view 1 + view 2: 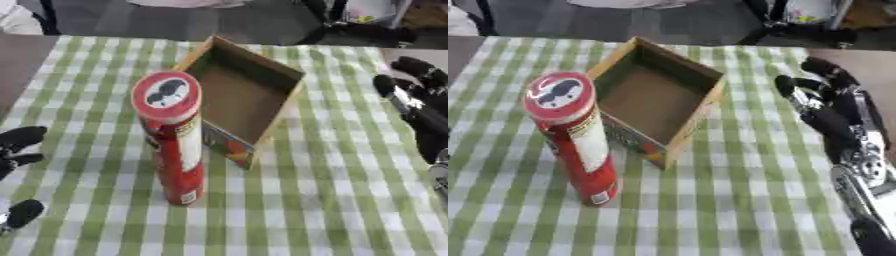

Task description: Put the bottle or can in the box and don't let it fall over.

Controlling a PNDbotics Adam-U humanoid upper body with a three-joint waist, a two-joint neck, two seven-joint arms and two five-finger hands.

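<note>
The red can (173, 137) stands upright on the checked surface (332, 210), just in front of the near-left side of the open box (245, 95). The right robot hand (824, 107) hovers spread, well apart to its right; the left robot hand (19, 145) (fingers spread, moving slowly) seems nearer to the can.

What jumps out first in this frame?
The tall red can, standing upright on the green checked tablecloth just in front of the open cardboard box, which holds nothing. The right hand hangs open to the box's right, touching nothing. The left hand shows only at the left edge.
</note>
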